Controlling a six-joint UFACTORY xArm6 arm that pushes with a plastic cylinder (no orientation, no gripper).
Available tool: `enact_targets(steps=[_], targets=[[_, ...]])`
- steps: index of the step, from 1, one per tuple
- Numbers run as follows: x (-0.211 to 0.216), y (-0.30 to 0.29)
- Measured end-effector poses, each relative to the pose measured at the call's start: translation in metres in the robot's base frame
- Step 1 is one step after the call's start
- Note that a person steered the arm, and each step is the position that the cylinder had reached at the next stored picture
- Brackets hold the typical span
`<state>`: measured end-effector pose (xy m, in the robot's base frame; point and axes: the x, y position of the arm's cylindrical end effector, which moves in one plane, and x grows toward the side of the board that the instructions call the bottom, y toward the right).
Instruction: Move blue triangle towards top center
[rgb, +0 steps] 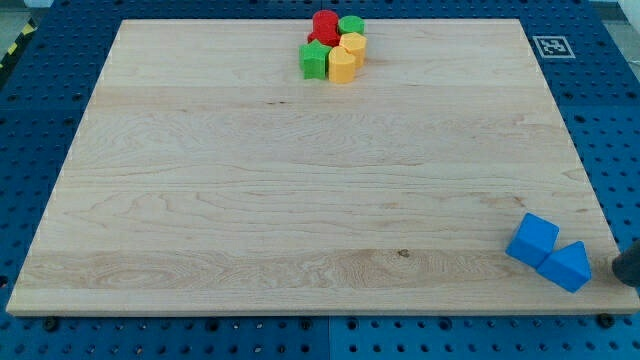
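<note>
The blue triangle (569, 267) lies at the board's bottom right corner, touching a blue cube (532, 239) on its upper left. My tip (626, 272) is a dark shape at the view's right edge, just right of the blue triangle, a small gap apart. A cluster sits at the top center: two red blocks (325, 26), a green block (351, 24), a green star-like block (314, 60) and two yellow blocks (342, 66) (353, 47).
The wooden board (300, 180) lies on a blue perforated table. A black-and-white marker tag (551, 46) sits by the board's top right corner. The triangle is close to the board's right and bottom edges.
</note>
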<state>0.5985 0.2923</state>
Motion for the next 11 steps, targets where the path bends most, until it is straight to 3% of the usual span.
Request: enact_targets(steps=[4,7,9,10,11], targets=[[0.0,-0.068],[-0.008,-0.167],[-0.047,-0.231],[-0.073,-0.24],[-0.072,-0.236]])
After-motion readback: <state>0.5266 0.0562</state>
